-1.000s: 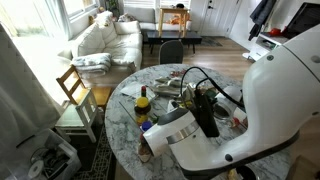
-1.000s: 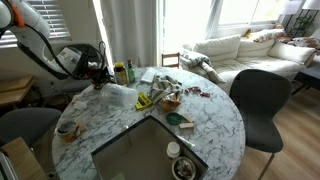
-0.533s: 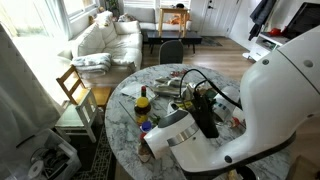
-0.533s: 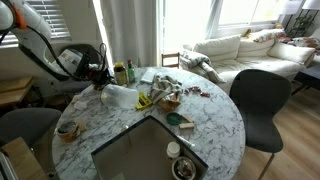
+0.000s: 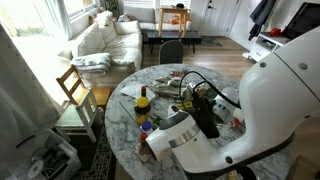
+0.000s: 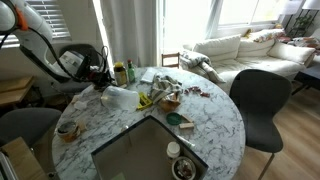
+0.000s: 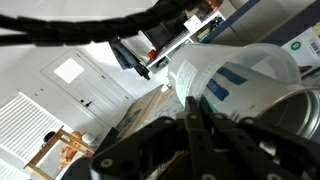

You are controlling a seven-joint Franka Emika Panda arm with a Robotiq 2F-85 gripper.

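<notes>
Gripper (image 6: 101,80) shut at clear plastic cup (image 6: 120,96); arm and cup have shifted slightly vs 1 s ago.
Fingers (image 7: 190,135) pressed together, tips at cup rim in wrist view; cup wall is pinched. Cup is held above marble table (image 6: 215,125), arm side, near bottles (image 6: 126,72). Clutter is in the same spots as earlier frames.

- Table (image 6: 215,125): white marble pattern with grey veins.
- Pincer (image 7: 190,106): black.
- Plastic cup (image 7: 240,75): translucent, with blue and white print.
- Bottle (image 5: 143,104) at the table's edge: dark with yellow.
- Chair (image 6: 262,95): dark grey.
- Sofa (image 6: 240,46): off-white.
</notes>
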